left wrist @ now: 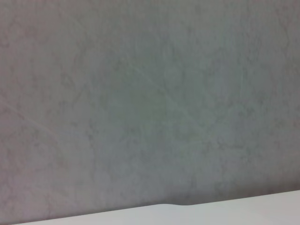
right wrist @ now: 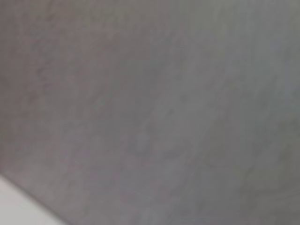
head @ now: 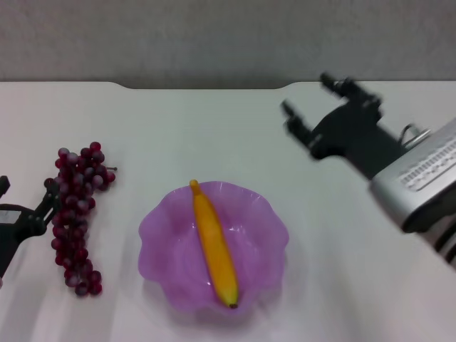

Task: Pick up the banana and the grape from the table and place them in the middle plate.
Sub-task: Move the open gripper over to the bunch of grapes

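Observation:
The banana lies lengthwise in the purple middle plate, its dark end at the near rim. The grape bunch rests on the white table to the left of the plate. My left gripper is at the left edge of the head view, open, raised above and to the left of the bunch, and nothing between the fingers. My right gripper hangs open and empty above the table, right of and beyond the plate. Both wrist views show only the grey wall and a sliver of table.
The table's far edge has a notch in front of a grey wall. The right arm's silver body reaches in from the right side.

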